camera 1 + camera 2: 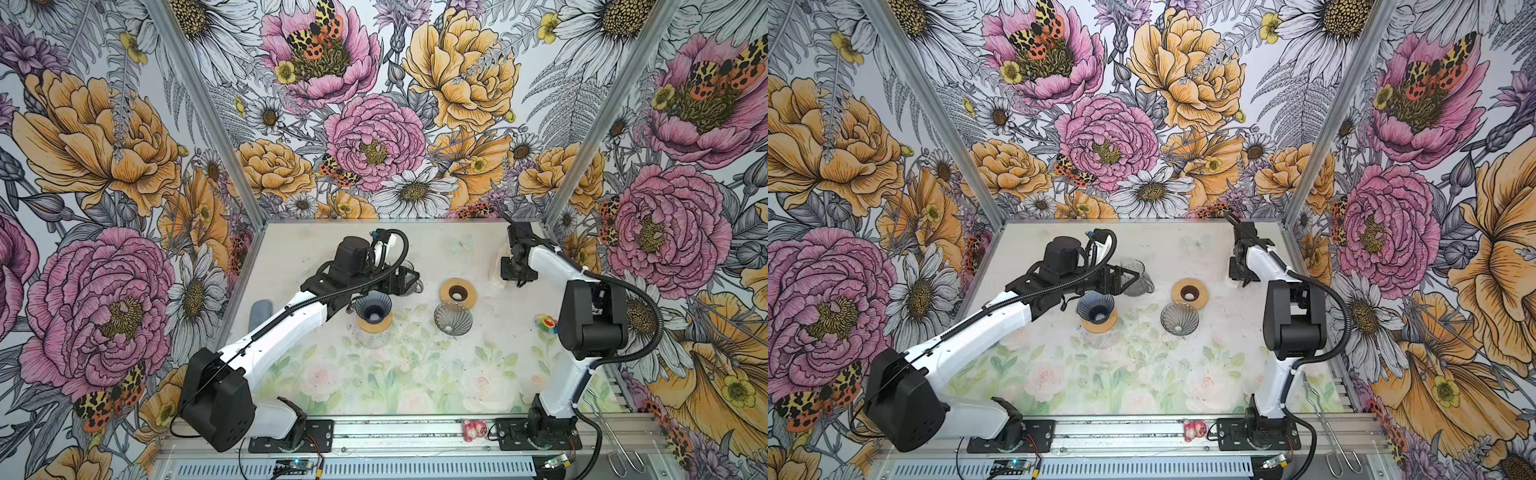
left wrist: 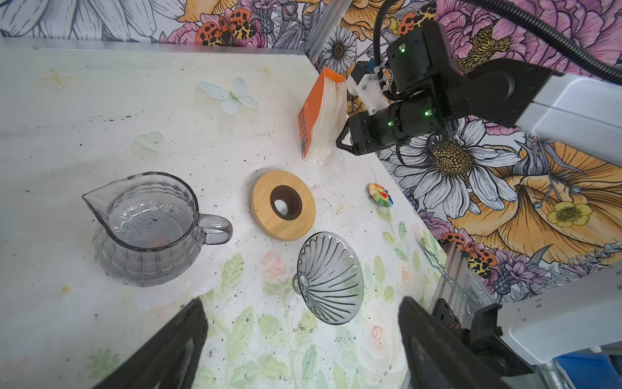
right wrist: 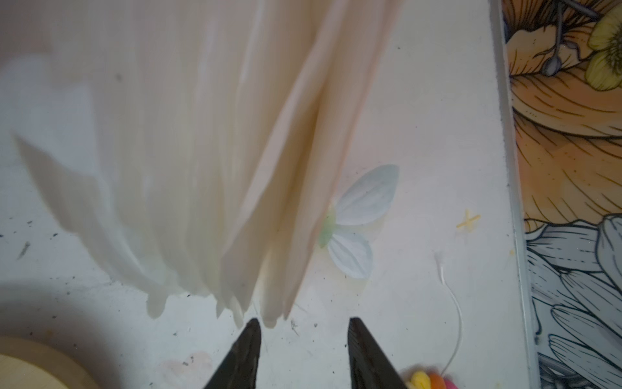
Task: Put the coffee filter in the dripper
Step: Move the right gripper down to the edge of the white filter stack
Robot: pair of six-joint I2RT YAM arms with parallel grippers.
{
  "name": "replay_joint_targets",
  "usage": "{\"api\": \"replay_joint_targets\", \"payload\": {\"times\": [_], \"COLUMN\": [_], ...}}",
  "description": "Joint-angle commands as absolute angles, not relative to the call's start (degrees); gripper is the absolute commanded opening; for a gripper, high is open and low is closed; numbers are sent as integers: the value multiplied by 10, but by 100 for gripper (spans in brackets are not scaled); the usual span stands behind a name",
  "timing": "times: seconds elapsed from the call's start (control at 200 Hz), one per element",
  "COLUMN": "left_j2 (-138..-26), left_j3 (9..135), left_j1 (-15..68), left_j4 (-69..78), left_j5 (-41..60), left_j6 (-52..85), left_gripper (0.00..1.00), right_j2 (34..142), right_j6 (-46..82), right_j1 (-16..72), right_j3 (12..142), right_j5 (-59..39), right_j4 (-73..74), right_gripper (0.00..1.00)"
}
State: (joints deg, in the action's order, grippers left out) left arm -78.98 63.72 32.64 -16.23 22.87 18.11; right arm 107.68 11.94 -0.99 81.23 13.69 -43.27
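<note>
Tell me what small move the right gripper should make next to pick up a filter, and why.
Probably ease the right gripper forward a little, so that the outermost edges of the coffee filters come between its fingers, and only then close. Its jaws stand apart with nothing in them, and the sheet edges end just at the tips, so closing now would likely catch nothing.

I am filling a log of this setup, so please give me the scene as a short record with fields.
Left tool: open, holds nothing, above the table
Right tool: open, at the edge of the filter pack, no filter gripped
Blue dripper: upright on wooden base, no filter inside
Clear dripper: upright on the table
Wooden ring: flat, beside the clear dripper
Glass server: upright
</note>
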Motion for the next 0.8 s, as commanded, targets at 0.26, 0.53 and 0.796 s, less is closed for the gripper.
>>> {"api": "replay_joint_targets", "payload": {"times": [0.26,0.53,0.796], "left_j2": [-804,-814,-817], "left_j3": [676,678,682], "left_j1": [334,336,340], "left_j4": [-194,-194,-194], "left_j5": [235,236,231], "left_j6": [169,169,165], "left_gripper": [90,90,90], "right_j2": [1086,1085,1031], "right_j6": [100,86,113], "right_j1": [-26,-28,-28], "right_j3": [840,846,829], "right_j5": [192,221,109], "right_j4": [-429,-433,-435], "right_gripper": [45,45,45]}}
